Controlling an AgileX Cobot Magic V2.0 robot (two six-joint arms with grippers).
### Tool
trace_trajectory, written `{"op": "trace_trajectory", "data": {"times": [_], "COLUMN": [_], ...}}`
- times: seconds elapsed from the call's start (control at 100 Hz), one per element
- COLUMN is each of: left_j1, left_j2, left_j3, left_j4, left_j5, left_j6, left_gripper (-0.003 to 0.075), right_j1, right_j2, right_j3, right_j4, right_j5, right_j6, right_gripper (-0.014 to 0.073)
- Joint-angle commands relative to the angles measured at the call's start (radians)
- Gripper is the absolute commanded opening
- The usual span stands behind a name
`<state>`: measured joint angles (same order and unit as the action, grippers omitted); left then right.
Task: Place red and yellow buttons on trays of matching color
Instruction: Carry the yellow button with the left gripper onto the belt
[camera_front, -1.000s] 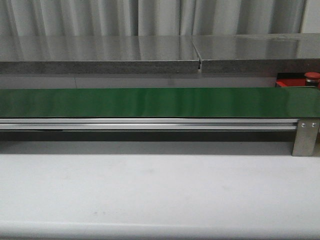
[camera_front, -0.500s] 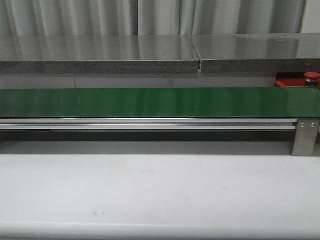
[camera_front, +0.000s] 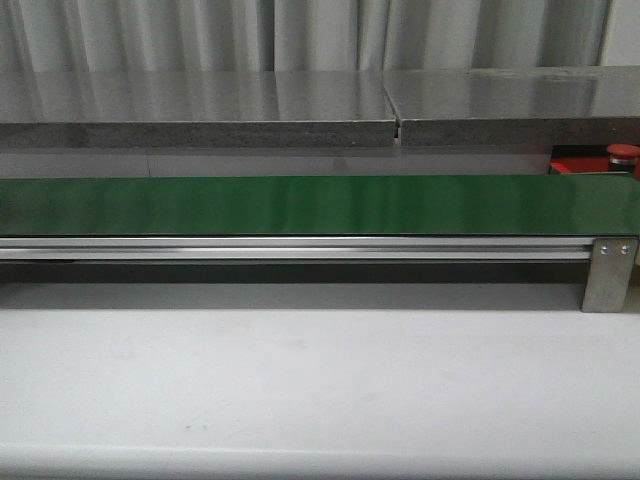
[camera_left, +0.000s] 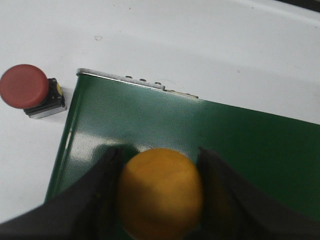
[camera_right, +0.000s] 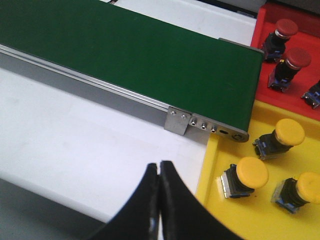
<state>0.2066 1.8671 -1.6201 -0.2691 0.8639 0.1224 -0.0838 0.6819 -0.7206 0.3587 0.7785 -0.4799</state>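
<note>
My left tool is shut around a yellow button. Its two dark fingers press on each side of the round yellow cap. It holds the button over the green belt, close to the belt's end. A red button stands on the white surface just past that end, at about 10 o'clock from my tool in the left wrist view. No tool touches it.

My right tool is closed with nothing in it. Its two black tips meet. It hangs over the white surface near the other end of the belt, just beside the yellow tray.

The yellow tray has three yellow buttons in it, at about 2 and 3 o'clock from my right tool. The red tray is beyond it, at about 1 o'clock. It holds two red buttons, and a third thing at the picture's edge that I cannot name. In the front view I see only a corner of the red tray at 3 o'clock, with one red cap. No arm shows there.

I think the job is well along but not done. Some buttons are already sorted by color. The yellow one in my left tool must still get to the yellow tray. The red one on the surface must still get to the red tray.
</note>
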Motion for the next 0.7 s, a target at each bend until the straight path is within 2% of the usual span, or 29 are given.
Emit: {"op": "trace_trajectory", "data": {"times": [0.0, 0.52, 0.61, 0.66, 0.69], "left_j1": [-0.011, -0.016, -0.016, -0.016, -0.016], "left_j2": [-0.032, -0.011, -0.013, -0.015, -0.017], "left_j3": [-0.025, 0.053, 0.053, 0.053, 0.053], "left_j4": [-0.014, -0.011, -0.011, -0.022, -0.028], "left_j5": [-0.059, -0.127, -0.127, -0.127, -0.127], "left_j6": [0.000, 0.009, 0.034, 0.051, 0.059], "left_gripper": [-0.0020, -0.0015, 0.0059, 0.0140, 0.0214], "right_j1": [0.002, 0.002, 0.002, 0.002, 0.002], "right_j2": [-0.005, -0.005, -0.005, -0.005, -0.005], "right_j3": [-0.026, -0.026, -0.026, -0.026, -0.026], "right_j4": [0.022, 0.022, 0.022, 0.022, 0.022], "right_j5": [-0.054, -0.054, -0.054, -0.054, -0.054], "right_j6": [-0.003, -0.003, -0.003, -0.003, -0.003], "right_gripper": [-0.0118, -0.0118, -0.0118, -0.0118, -0.0118]}}
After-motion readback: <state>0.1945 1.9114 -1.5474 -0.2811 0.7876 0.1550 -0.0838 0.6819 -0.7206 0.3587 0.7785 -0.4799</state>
